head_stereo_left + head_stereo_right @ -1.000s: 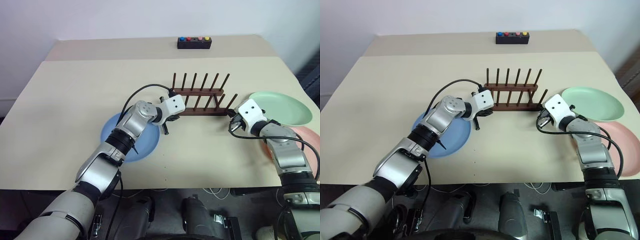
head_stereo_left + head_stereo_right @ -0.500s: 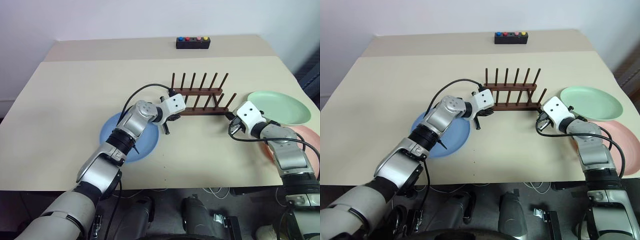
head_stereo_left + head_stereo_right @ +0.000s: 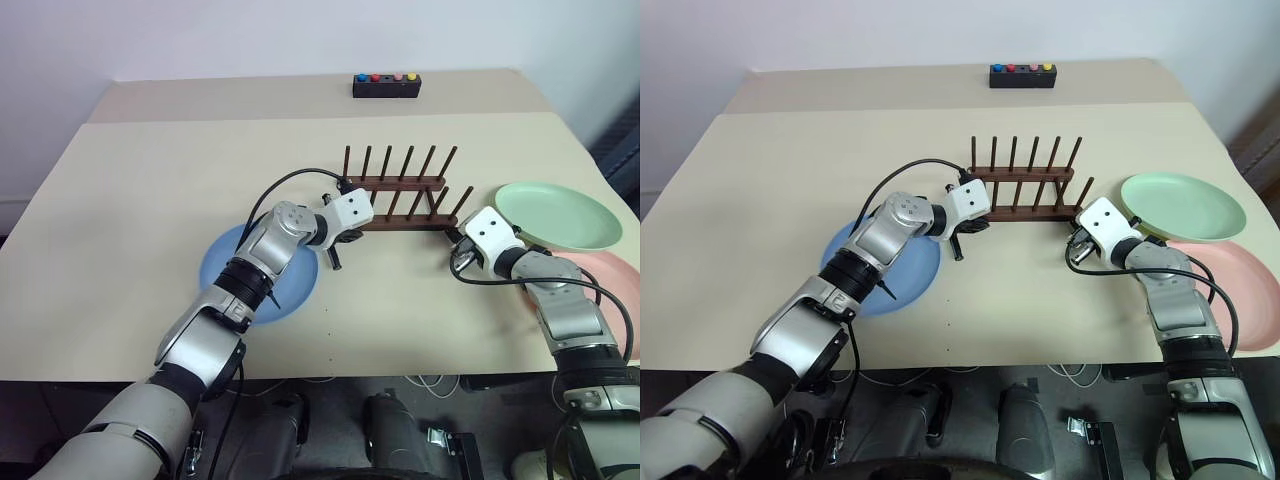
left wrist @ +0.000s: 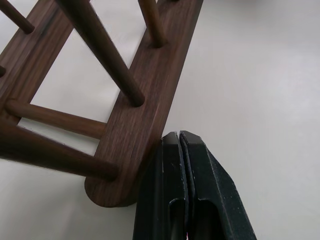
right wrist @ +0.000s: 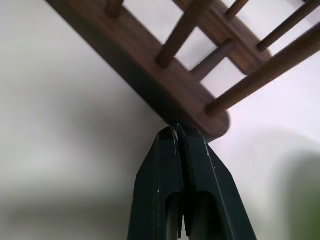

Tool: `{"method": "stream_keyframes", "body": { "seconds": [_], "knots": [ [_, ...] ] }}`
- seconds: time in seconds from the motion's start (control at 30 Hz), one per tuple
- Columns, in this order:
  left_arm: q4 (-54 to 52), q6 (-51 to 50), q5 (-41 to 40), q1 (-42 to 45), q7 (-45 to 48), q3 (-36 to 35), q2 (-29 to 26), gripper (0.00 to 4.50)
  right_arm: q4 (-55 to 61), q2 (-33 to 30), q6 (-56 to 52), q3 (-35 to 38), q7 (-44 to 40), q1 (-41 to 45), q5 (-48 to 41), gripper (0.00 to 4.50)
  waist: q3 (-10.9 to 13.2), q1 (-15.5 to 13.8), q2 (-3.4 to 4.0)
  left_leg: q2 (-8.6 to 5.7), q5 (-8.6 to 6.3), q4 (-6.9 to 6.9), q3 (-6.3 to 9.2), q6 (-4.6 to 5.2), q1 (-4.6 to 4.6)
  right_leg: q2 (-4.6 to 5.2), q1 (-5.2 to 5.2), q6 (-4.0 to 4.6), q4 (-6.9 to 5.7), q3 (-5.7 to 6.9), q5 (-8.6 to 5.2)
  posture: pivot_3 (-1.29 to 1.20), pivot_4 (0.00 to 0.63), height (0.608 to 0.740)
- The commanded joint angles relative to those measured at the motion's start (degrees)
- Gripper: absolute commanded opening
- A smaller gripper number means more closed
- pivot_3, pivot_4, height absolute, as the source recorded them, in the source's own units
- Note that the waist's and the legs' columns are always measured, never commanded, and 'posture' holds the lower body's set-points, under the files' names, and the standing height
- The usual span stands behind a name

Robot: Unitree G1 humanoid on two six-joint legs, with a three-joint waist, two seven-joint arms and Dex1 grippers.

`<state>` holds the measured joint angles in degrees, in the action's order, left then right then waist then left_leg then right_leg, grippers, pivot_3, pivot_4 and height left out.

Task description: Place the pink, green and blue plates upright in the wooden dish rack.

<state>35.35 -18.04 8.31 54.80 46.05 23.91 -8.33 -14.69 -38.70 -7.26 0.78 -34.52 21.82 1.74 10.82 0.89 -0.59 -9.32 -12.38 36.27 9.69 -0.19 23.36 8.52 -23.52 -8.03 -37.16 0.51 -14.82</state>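
The wooden dish rack (image 3: 398, 198) stands empty at mid-table. My left gripper (image 4: 179, 137) is shut, its tips against the left end of the near rail (image 4: 150, 95). My right gripper (image 5: 176, 130) is also shut, tips at the right end of that rail (image 5: 200, 102). Under my left forearm the blue plate (image 3: 222, 285) lies flat. To the right of the rack the green plate (image 3: 556, 214) lies flat too. The pink plate (image 3: 622, 285) sits nearer the table's front, partly covered by my right arm.
A black box with coloured buttons (image 3: 386, 86) sits at the back edge of the beige table (image 3: 150, 180). The plates on the right lie close to the table's right edge.
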Motion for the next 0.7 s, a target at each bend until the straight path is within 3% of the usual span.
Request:
{"method": "stream_keyframes", "body": {
  "seconds": [0.03, 0.7],
  "knots": [
    [0.8, 1.7, 0.3, 1.9, -0.5, -1.0, 0.5, 0.00, -1.1, 0.8, 1.6, 0.4, 1.2, 2.7, 0.2, 0.06, 0.0, 0.1, 0.00, 0.00, 0.00, 0.00, 0.00, 0.00, 0.00, 0.00, 0.00, 0.00, 0.00, 0.00, 0.00, 0.00, 0.150, 0.740],
    [5.2, 5.0, 1.0, 3.8, -1.5, -1.9, 0.1, 0.00, -1.8, 0.8, 2.3, 0.5, 0.8, 3.2, 0.4, 0.06, 0.0, 0.0, 0.00, 0.00, 0.00, 0.00, -0.01, 0.00, 0.00, 0.00, 0.00, -0.01, -0.01, -0.01, 0.00, 0.00, 0.150, 0.740]
  ]
}}
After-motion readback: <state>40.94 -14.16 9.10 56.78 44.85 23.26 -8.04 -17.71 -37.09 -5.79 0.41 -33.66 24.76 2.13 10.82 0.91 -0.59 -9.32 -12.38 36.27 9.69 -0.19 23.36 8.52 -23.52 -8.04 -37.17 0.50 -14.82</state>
